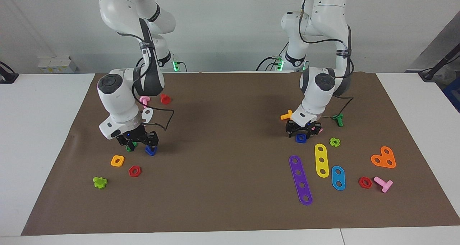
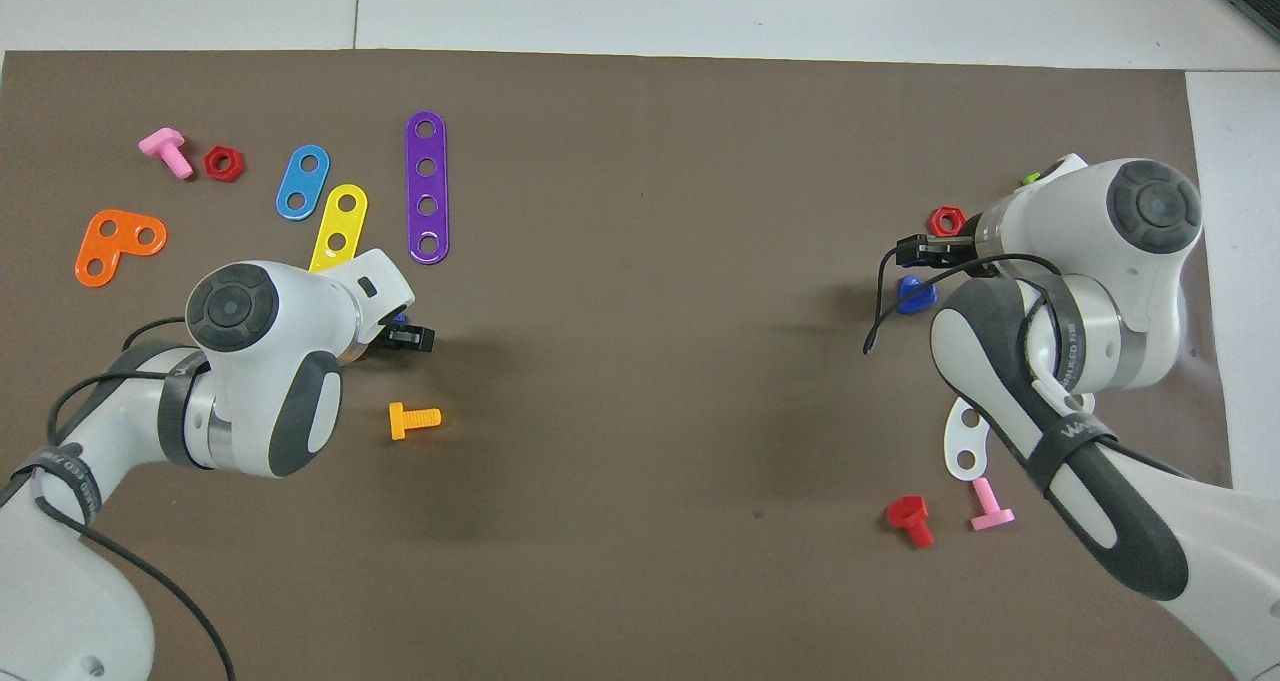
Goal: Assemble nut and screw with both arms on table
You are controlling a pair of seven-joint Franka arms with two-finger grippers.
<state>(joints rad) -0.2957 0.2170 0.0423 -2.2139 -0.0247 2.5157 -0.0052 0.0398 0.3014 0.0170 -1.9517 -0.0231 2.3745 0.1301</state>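
Grippers are both low over the brown mat of the table. Left gripper is down at the dark-blue square nut, at the left arm's end of the table, its fingers either side of the nut; whether they are pressing it, I cannot tell. An orange bolt lies just nearer to the robots, with a yellow strip and purple strip farther out. Right gripper is at the right arm's end, with the dark-blue screw at its fingertips; its grip cannot be told. An orange-yellow square nut and red hex nut lie nearby.
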